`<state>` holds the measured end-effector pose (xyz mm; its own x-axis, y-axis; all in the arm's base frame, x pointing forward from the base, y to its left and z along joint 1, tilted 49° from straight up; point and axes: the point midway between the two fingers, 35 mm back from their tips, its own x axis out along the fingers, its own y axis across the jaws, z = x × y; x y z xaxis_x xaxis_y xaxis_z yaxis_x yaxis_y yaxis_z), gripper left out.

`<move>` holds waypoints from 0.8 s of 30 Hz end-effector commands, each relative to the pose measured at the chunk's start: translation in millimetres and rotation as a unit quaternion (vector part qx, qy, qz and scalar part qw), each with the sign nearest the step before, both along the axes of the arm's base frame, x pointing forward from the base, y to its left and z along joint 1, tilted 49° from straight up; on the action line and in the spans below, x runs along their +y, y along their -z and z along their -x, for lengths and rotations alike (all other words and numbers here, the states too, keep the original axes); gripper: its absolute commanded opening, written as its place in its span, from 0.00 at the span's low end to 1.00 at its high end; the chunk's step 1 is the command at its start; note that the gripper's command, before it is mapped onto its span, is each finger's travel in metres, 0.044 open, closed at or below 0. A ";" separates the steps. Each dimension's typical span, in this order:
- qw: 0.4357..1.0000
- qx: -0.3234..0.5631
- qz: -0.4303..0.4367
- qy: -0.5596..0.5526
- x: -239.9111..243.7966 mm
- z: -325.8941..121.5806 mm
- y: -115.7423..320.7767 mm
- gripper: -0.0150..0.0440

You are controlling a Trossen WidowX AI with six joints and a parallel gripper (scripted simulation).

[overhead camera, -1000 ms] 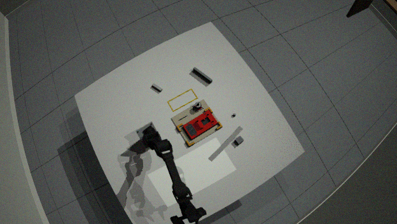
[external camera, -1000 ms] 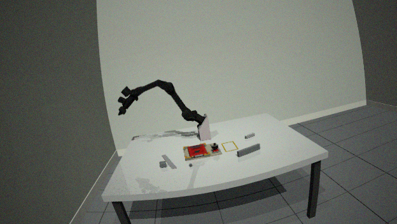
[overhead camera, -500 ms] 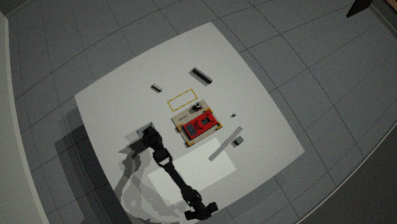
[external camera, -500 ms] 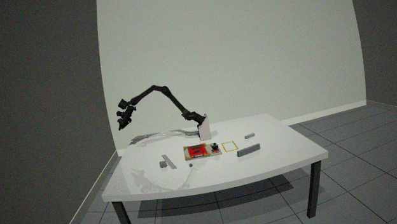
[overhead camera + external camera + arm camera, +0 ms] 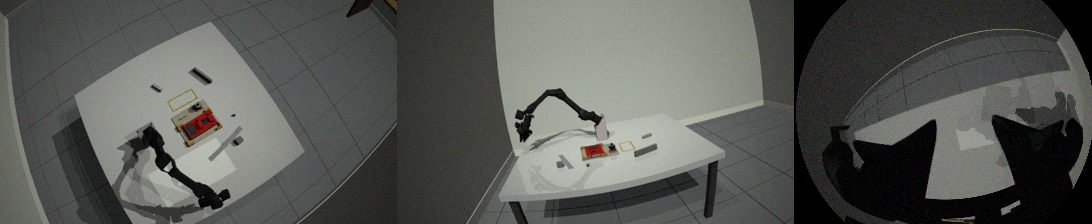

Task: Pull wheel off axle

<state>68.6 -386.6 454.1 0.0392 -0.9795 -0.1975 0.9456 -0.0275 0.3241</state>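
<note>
The wheel (image 5: 197,105) (image 5: 612,146) is a small dark round thing. It sits at the axle's place on the beige part of a board (image 5: 175,119) (image 5: 614,156), beside a red block; the axle itself is too small to make out. The marked area is a yellow outline (image 5: 179,95) (image 5: 625,142) on the table just beyond the board, with nothing inside it. My gripper (image 5: 523,140) (image 5: 964,121) is open and empty, pointing down above the table's edge, far from the wheel. In the top view the arm hides the fingertips.
The red block (image 5: 198,125) (image 5: 595,151) lies between orange corners. A long grey bar (image 5: 201,76) (image 5: 646,150) and a short one (image 5: 156,88) (image 5: 646,135) stand beyond the outline. A flat grey strip (image 5: 225,144) (image 5: 565,161), a grey block (image 5: 238,140) (image 5: 560,164) and a tiny dark piece (image 5: 233,115) (image 5: 588,165) lie near the board.
</note>
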 end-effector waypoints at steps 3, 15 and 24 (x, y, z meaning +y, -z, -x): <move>0.997 0.018 -0.062 -0.053 -9.4 -51.9 46.7 0.76; 0.979 -0.013 -0.178 -0.095 1.6 -150.1 131.5 0.76; 0.957 -0.010 -0.270 -0.106 42.9 -225.7 206.1 0.76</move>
